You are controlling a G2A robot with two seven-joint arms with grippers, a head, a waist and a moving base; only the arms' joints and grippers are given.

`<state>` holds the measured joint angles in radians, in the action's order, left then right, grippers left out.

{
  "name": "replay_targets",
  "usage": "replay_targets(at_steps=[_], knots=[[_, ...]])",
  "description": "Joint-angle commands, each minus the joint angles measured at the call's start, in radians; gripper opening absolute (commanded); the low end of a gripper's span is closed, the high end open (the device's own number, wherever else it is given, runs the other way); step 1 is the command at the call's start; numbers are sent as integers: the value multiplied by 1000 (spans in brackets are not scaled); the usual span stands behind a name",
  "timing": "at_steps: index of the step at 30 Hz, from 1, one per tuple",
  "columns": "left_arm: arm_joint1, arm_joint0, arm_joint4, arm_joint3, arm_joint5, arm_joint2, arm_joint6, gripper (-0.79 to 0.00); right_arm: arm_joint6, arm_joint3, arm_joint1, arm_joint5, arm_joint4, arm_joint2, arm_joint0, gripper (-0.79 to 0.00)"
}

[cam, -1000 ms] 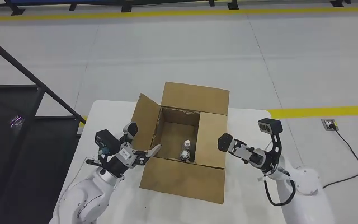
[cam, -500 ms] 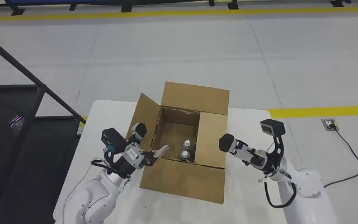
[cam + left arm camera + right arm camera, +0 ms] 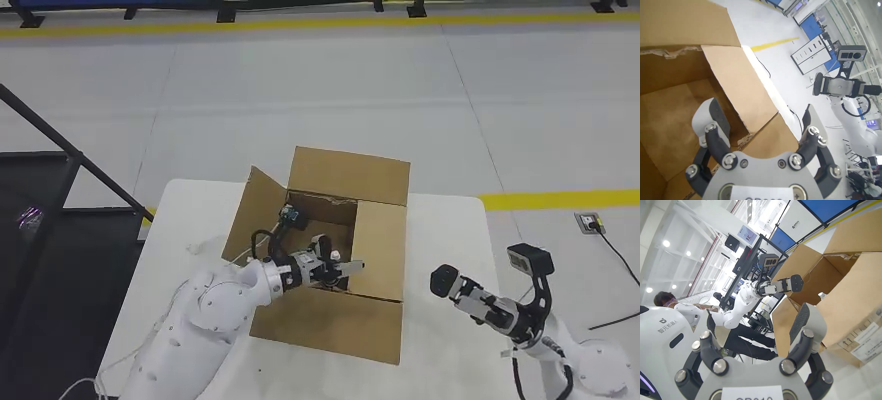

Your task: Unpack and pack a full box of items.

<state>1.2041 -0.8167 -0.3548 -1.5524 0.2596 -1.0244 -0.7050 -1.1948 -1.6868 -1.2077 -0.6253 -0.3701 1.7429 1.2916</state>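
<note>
Box [image 3: 330,322] of brown cardboard, standing mid-worktop [image 3: 445,222], flaps [image 3: 350,175] turned outward, likely to keep the mouth free for reaching in. Left claw [image 3: 336,264] poised over the open mouth, spread wide and pinching nothing; seems lined up for a pick from inside, judging by the pose. Right claw [image 3: 757,317] off to the box's right side, apart from it, likewise spread and empty; probably parked there to leave the other arm room. Bottle [image 3: 822,295] upright inside the box, white cap just showing past the cardboard edge. Count: one box; four flaps made out for certain; two claws, both unladen; one bottle cap confirmed, anything further in the box hidden behind arm and walls.
</note>
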Motion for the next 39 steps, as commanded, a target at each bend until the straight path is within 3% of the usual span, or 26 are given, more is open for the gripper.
replay_targets(at_steps=[1, 6, 16, 26, 32, 39], knots=[[8, 30, 42, 52, -12, 27, -41, 0, 9, 4, 11, -9, -15, 10, 17, 0], [25, 79, 134, 145, -8, 69, -102, 0, 28, 17, 36, -28, -46, 14, 37, 0], [58, 129, 267, 281, 7, 127, -111, 0, 49, 38, 77, -49, -71, -13, 41, 0], [89, 167, 404, 366, 96, 160, -113, 0, 78, 37, 107, -78, -81, -20, 61, 0], [90, 177, 418, 360, 131, 140, -111, 0, 90, 39, 120, -90, -82, -34, 71, 0], [90, 151, 425, 274, 112, 117, -47, 0, 149, 37, 132, -149, -92, -21, 85, 0]])
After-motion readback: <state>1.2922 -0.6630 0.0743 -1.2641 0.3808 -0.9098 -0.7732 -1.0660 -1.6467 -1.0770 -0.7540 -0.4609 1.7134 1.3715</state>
